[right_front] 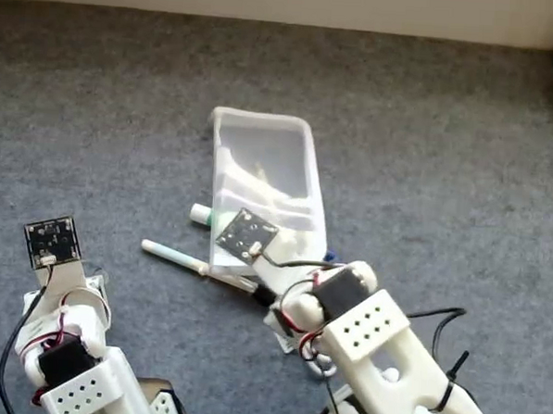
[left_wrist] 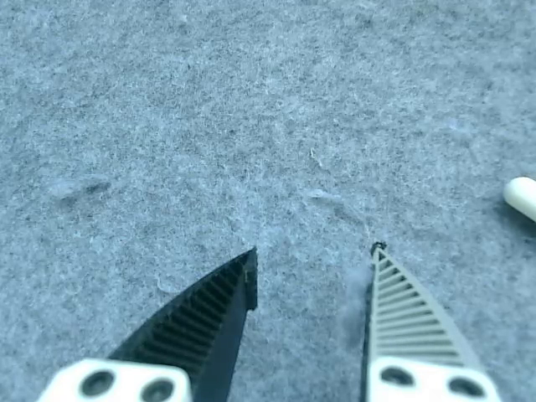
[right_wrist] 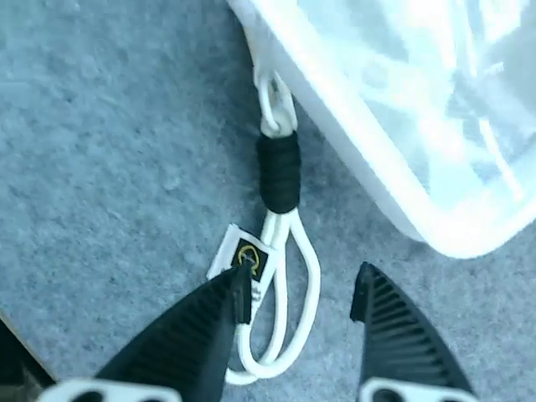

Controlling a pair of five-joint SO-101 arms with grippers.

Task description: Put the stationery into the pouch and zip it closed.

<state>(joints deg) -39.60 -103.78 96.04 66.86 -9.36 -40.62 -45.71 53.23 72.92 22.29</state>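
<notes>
**With the pull cord lying between the right jaws, the zip is the right arm's to take**

Because the clear pouch (right_front: 264, 183) lies lengthwise away from the arms, its near end sits under the right arm's wrist. The zip's pull cord (right_wrist: 280, 335) trails from that corner back toward the right gripper (right_wrist: 303, 280). In the right wrist view the cord's long axis runs almost straight along the gripper's own line of reach: first a black bead (right_wrist: 278, 172), then a white loop with a small tag (right_wrist: 243, 255). The jaws stand apart and hold nothing. The loop lies on the grey carpet (right_front: 429, 132) in the gap between them, closer to the black finger beside the tag than to the other. As I judge it, closing would catch the loop, provided the tips come down to the carpet first.

The left gripper (left_wrist: 314, 251) is also spread and empty over bare carpet, well apart from the pouch. A white pen (right_front: 174, 255) lies outside on the carpet between the two arms, slanting toward the pouch's near corner. A pale rounded end at the edge of the left wrist view may be that pen, but I cannot tell. With it out, zipping now would likely leave the task short.
</notes>
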